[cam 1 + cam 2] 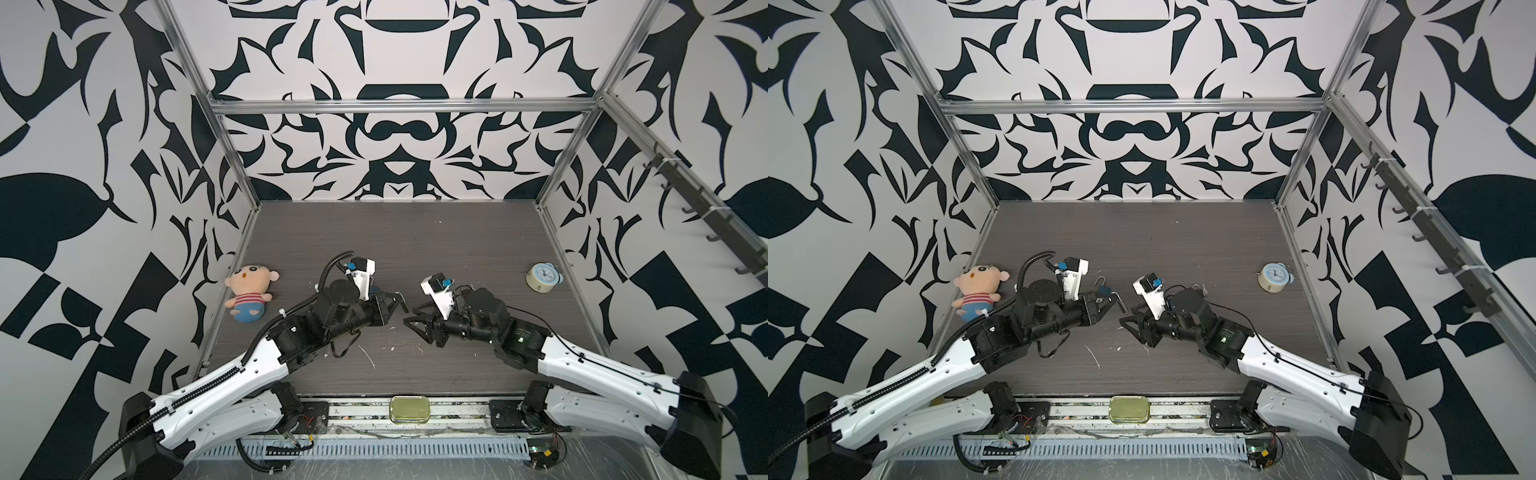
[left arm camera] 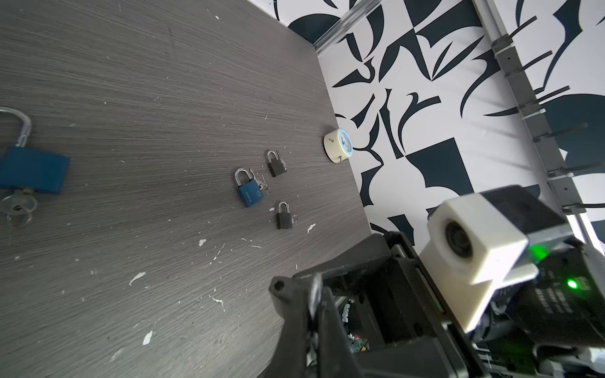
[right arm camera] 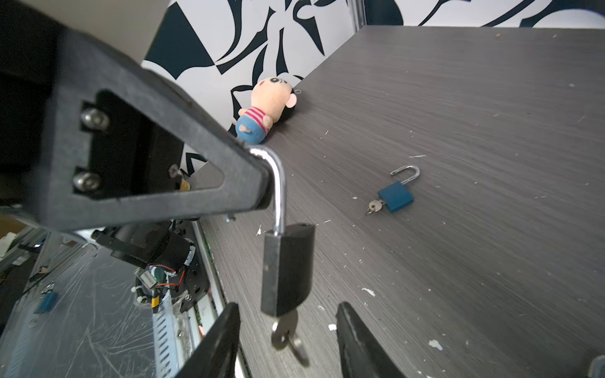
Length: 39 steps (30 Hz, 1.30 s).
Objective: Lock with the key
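Where the counter (image 1: 1142,241) meets the left wall, a plush doll (image 1: 978,286) lies on its back in both top views. Next to the right comes the left claw (image 1: 1111,303), closed tight on the silver shackle (image 3: 278,183) of a black padlock (image 3: 286,268). The right wrist view shows the shackle's bent end pinched at the tip of that claw, with the lock's body hanging below it. One leg of the shackle runs into the body, and the empty hole beside it shows in the top of the body, so the lock is open. A key (image 3: 284,333) sits in the underside of the body, and a blurred bit of metal hangs from it.

Just beyond the left claw an open blue padlock (image 3: 396,196) lies flat on the counter with its own key in it. At the front edge, near the middle, sits a gold tin (image 1: 1129,409).

The right claw (image 3: 287,307) faces the left one near the middle of the counter. Its jaws stand apart, one on each side of the hanging key, and they grip nothing.

Farther right, the left wrist view shows three shut locks lying near one another: a closed blue padlock (image 2: 248,189), a dark padlock (image 2: 275,165) and a second dark padlock (image 2: 284,217). A small alarm clock (image 1: 1273,278) lies by the right wall.
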### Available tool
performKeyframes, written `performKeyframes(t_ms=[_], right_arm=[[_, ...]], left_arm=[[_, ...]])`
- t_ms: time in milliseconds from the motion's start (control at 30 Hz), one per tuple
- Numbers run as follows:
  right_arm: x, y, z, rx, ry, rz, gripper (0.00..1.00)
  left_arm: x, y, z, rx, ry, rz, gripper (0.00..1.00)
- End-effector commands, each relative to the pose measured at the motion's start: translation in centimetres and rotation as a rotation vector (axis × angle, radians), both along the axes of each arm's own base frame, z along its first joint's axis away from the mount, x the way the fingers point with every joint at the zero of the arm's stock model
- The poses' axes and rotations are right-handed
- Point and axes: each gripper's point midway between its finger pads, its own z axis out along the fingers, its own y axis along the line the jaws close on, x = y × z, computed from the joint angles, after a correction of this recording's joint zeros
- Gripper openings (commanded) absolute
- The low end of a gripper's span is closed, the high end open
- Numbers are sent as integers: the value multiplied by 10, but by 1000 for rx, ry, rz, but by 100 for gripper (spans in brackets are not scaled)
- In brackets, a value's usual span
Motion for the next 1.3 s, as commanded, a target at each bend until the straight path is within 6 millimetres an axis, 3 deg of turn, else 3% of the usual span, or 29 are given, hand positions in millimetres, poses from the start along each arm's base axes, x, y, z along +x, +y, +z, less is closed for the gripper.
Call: performKeyframes(t_ms=[0,333,633,900,1100,1267], right_arm=[[13,4,33,44,-103,-34,50],[17,15,36,50,-100,-19,33],[19,16,39,58,-104,-25,30],[24,11,39,57,-107,-67,0],[22,10,40,55,-105,-63,0],[21,12,42,62,-101,-51,15]], left_arm=[[3,0,18,-40,-15,16,0],[2,1,21,-55,-19,14,0],[1,2,23,-68,-22,14,0],[0,2,23,-70,-21,11,0],[-1,4,22,-76,-16,15,0],[-1,5,24,-84,-18,19,0]])
